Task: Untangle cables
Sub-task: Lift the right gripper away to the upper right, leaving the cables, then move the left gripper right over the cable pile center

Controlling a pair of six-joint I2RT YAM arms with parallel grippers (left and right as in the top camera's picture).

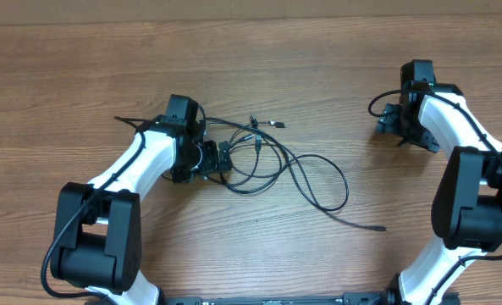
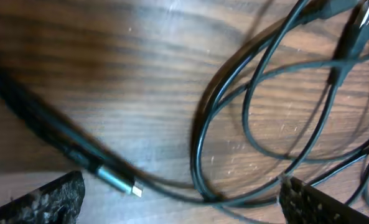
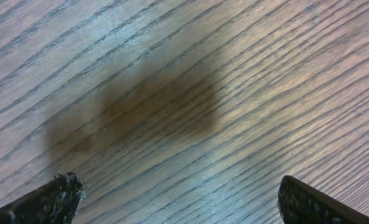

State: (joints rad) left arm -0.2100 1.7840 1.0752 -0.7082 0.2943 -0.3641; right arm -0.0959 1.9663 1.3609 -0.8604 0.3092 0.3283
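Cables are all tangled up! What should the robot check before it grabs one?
1. Left hand open: ok.
2. Left hand above the cables: ok, loops and a silver plug lie below it.
3. Right hand open: ok.
4. Right hand near the cables: not ok, only bare table under it.
5. Nothing held yet: ok.
6. Which cord lies on top in the tangle: cannot tell, too blurry.
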